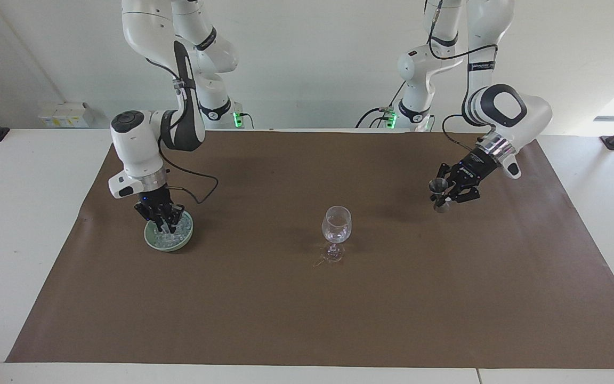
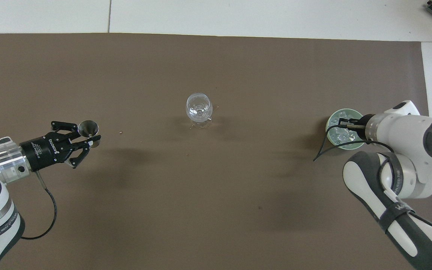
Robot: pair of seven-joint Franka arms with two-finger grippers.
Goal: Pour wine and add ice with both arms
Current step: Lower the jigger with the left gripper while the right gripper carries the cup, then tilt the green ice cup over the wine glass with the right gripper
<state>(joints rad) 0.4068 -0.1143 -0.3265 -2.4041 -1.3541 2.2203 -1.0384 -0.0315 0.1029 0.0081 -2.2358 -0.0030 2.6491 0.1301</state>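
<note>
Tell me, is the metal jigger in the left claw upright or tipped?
Upright: the jigger hangs in the left claw, its open cup facing up.

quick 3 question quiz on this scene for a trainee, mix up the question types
1. True or false: the left gripper holds a small metal hourglass-shaped measuring cup.
2. The right gripper is down in: A) the clear stemmed wine glass B) the pale green bowl of clear ice chunks C) nothing.
3. Fill in: the wine glass stands on the ___ table mat.

Key: 1 true; 2 B; 3 brown.
</note>
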